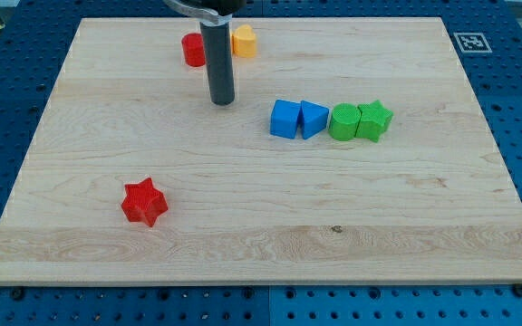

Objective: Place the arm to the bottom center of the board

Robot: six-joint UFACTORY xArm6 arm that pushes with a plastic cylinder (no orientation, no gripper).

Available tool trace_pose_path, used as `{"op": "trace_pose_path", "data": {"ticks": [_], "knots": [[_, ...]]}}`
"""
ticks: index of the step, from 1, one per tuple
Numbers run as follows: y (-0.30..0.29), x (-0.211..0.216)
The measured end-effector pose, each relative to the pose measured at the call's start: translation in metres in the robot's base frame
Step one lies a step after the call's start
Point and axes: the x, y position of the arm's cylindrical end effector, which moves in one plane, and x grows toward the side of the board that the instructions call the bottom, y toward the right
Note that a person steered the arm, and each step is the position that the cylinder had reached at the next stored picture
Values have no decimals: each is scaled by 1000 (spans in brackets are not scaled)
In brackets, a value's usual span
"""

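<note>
My tip rests on the wooden board in its upper middle part, left of the blue blocks. A red round block stands at the view's top, just left of the rod. A yellow block shows right of the rod; another yellow block next to it is mostly hidden behind the rod. A blue cube and a blue triangular block touch each other right of my tip. A green round block and a green star follow to their right. A red star lies at the lower left.
The board lies on a blue perforated table. A printed marker tag sits at the board's top right corner.
</note>
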Motion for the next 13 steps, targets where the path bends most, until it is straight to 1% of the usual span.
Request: {"op": "trace_pose_path", "data": {"ticks": [2, 3, 4, 8, 13], "knots": [[5, 2], [5, 10], [5, 32], [17, 45], [18, 58]]}}
